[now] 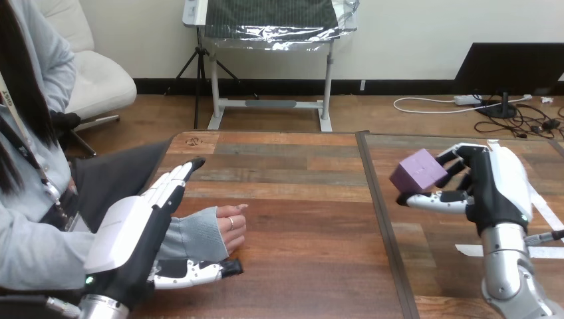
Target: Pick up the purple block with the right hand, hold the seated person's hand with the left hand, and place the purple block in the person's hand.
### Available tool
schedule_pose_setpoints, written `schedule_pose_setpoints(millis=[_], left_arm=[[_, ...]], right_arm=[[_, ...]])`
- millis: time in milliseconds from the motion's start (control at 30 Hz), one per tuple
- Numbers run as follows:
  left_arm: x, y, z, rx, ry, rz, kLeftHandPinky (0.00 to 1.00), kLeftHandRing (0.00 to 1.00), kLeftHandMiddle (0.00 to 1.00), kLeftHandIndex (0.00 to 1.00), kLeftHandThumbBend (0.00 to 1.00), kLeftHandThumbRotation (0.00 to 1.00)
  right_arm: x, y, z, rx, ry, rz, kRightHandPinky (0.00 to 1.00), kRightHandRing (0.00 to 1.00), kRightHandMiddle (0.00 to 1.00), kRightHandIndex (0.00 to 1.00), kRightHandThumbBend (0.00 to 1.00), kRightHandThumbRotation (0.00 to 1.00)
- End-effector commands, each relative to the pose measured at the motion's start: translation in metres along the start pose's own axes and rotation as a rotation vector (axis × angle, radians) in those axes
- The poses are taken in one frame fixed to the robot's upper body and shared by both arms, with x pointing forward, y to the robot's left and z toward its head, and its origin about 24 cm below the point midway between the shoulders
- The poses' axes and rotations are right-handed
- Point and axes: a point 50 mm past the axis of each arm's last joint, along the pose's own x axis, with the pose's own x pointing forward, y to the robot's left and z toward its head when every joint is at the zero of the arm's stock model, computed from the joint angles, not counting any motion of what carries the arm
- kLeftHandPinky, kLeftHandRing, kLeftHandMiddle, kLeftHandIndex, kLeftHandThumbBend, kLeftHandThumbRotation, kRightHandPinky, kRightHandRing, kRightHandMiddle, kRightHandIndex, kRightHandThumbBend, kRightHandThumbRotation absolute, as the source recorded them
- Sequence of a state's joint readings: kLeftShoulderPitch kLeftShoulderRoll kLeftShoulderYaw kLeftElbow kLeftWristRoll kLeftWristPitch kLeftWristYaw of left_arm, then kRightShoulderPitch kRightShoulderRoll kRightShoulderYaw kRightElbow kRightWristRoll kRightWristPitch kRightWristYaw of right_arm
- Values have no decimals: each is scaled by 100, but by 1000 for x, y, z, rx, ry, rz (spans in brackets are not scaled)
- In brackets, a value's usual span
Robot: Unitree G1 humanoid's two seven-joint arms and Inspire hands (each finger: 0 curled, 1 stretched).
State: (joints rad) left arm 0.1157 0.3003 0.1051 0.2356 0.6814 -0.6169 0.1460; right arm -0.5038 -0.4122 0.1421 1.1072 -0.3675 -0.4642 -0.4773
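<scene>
Head view: right robot hand (493,187) grips purple block (418,171) above table (299,193), left robot hand (133,234) unclenched beside person's hand (230,227); the fingertip grip could drop the block crossing over.

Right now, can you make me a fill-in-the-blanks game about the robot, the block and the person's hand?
1. The block in the robot's right hand is coloured ____.
2. The person's hand rests on the wooden ____.
3. The robot's left hand lies by the person's sleeve, and its fingers are ____, not curled.

Missing words: purple; table; straight.
</scene>
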Motion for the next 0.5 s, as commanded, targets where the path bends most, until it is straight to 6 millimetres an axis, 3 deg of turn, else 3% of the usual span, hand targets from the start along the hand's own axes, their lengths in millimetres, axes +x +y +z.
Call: schedule_pose_setpoints(millis=[0,467], left_arm=[[18,16,4,73,-55,23,88,93,94,94,100,45],[22,24,-10,189,-8,-58,87,92,92,92,100,43]], right_arm=[[10,-5,24,94,-91,-59,9,13,20,24,42,0],[4,5,35,157,-128,-21,9,13,20,24,42,0]])
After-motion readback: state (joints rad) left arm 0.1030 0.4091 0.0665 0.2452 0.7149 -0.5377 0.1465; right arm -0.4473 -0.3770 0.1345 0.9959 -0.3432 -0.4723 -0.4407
